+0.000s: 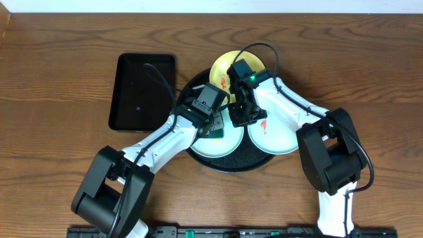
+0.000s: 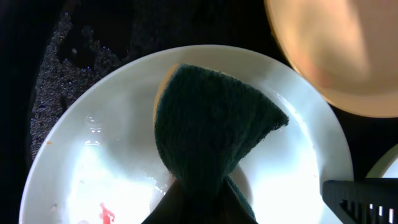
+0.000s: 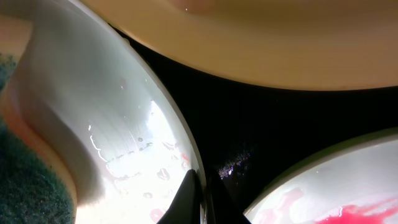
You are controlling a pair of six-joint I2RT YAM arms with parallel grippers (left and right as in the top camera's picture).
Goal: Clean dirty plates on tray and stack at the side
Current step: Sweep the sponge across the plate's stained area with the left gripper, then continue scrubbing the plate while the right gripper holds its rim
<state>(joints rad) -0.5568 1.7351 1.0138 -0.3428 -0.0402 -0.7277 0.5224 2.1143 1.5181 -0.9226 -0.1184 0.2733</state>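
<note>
Nothing stacked yet: all three sit on tray (image 1: 231, 165), my left gripper (image 1: 217, 127) pinches sponge (image 2: 211, 124) on smeared near-left mint plate (image 1: 221, 144), right gripper (image 1: 239, 121) seemingly nips its rim, right plate (image 1: 277, 135) and yellow plate (image 1: 228, 65) unwiped.

The brown wooden table (image 1: 59, 53) carries a large round black tray (image 1: 241, 160) near its middle, with a smaller rectangular black tray (image 1: 142, 92) just beside it on the left.
</note>
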